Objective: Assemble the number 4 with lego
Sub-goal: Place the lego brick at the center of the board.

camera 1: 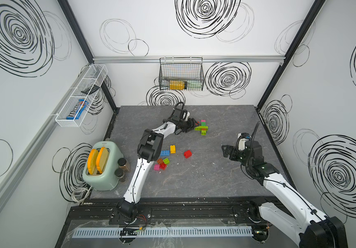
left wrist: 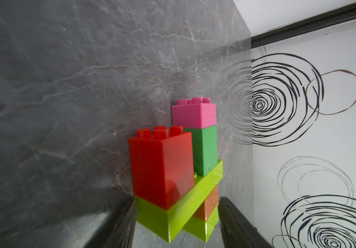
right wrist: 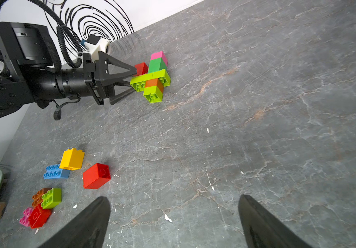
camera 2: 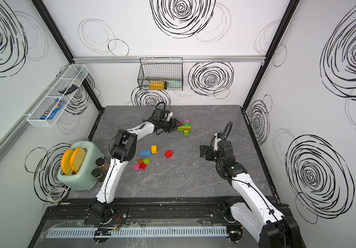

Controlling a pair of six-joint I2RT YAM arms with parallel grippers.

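Note:
The joined lego point(camera 1: 202, 128) point(camera 2: 185, 128) lies flat at the back middle of the table: a red brick point(left wrist: 162, 167) and a dark green brick point(left wrist: 205, 150) capped with pink point(left wrist: 194, 114) on a long lime brick point(left wrist: 172, 214), with orange and lime below. My left gripper point(camera 1: 195, 125) point(left wrist: 177, 198) point(right wrist: 134, 80) is open, its fingers on either side of the long lime brick's end and the red brick. Loose lego sits nearer the front: yellow point(camera 1: 172, 148), blue point(camera 1: 164, 152), red point(camera 1: 187, 154) and a small cluster point(camera 1: 161, 164). My right gripper point(camera 1: 225, 152) point(right wrist: 173, 199) hangs open over bare table at the right.
A mint toaster point(camera 1: 102, 165) holding two slices stands at the front left with two spice jars point(camera 1: 122, 164) beside it. A black wire basket point(camera 1: 181, 74) hangs on the back wall and a white wire shelf point(camera 1: 80, 96) on the left wall.

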